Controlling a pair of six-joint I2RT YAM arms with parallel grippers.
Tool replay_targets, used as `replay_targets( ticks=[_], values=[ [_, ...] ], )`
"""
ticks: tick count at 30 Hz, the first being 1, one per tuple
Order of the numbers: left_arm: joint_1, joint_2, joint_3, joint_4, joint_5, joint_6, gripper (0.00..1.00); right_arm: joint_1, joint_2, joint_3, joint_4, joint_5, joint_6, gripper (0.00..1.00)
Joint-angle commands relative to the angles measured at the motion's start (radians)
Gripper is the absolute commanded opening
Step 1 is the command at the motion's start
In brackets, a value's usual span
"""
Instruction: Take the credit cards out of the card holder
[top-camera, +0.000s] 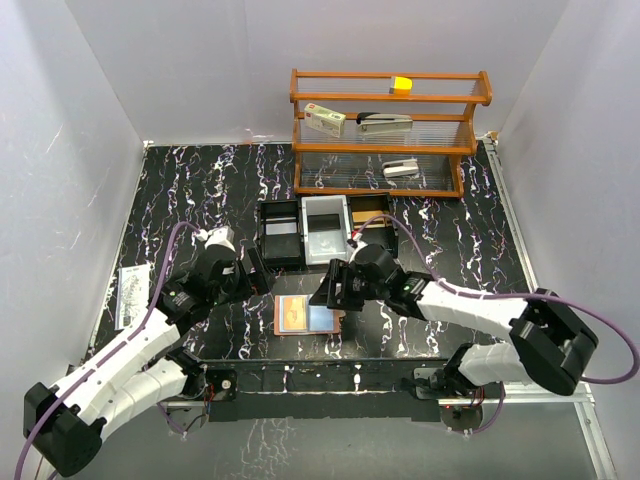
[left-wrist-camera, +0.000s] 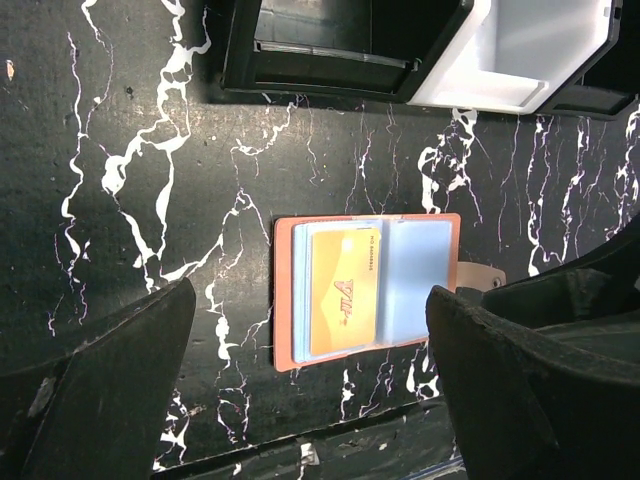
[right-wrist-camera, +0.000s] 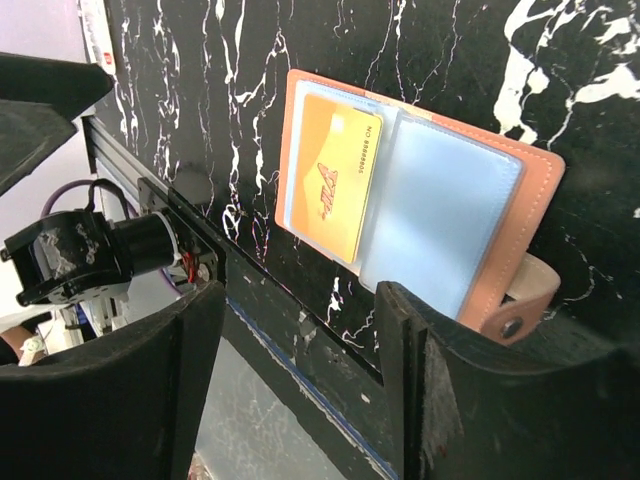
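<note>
So, approach step: wallet (left-wrist-camera: 415, 285) open mid-frame, yellow card (left-wrist-camera: 345, 290) pocketed. Right gripper (right-wrist-camera: 300, 310) half-open, left gripper (left-wrist-camera: 308, 300) wide, both empty. Nxt: pinch card edge, slide out.

Around me: plain pale walls (top-camera: 200, 70) on three sides, under soft, even light. Below me, a black tabletop (top-camera: 200, 190) veined white like marble, with a dark rail (top-camera: 330, 375) along its near edge. Against the back wall stands a wooden rack (top-camera: 385, 149) with clear ribbed shelves.
</note>
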Motion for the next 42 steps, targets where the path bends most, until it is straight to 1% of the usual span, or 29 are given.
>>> replay_targets(
  ticks=[1,6,10,17,25,29,31,34,35,39,42],
  values=[
    [0.002,-0.025,0.019,-0.034,-0.031,-0.031,0.99,0.043,0.058,0.076,0.043,0.026,0.039,0.57],
    [0.002,-0.024,0.018,-0.043,-0.027,-0.040,0.99,0.084,0.126,0.107,0.038,0.051,0.055,0.51],
    [0.002,-0.024,0.010,-0.036,-0.010,-0.048,0.99,0.104,0.179,0.136,0.042,0.040,0.057,0.48],
    [0.002,-0.009,0.007,-0.006,0.034,-0.047,0.99,0.111,0.224,0.169,0.044,0.063,0.059,0.48],
    [0.003,0.011,-0.001,0.035,0.101,-0.032,0.99,0.112,0.328,0.213,0.069,0.056,0.054,0.41],
    [0.002,0.021,-0.024,0.049,0.138,-0.030,0.98,0.112,0.374,0.196,0.082,0.066,0.055,0.37],
    [0.002,0.027,-0.040,0.067,0.165,-0.031,0.98,0.112,0.394,0.193,0.057,0.082,0.050,0.36],
    [0.002,0.052,-0.063,0.118,0.225,-0.031,0.92,0.112,0.398,0.170,0.040,0.107,0.049,0.34],
    [0.002,0.066,-0.069,0.138,0.249,-0.031,0.87,0.112,0.394,0.162,0.038,0.114,0.049,0.34],
    [0.002,0.133,-0.088,0.204,0.321,-0.030,0.75,0.111,0.381,0.145,0.028,0.140,0.046,0.32],
    [0.002,0.200,-0.088,0.221,0.347,-0.026,0.66,0.110,0.379,0.134,0.030,0.151,0.046,0.28]
  ],
)
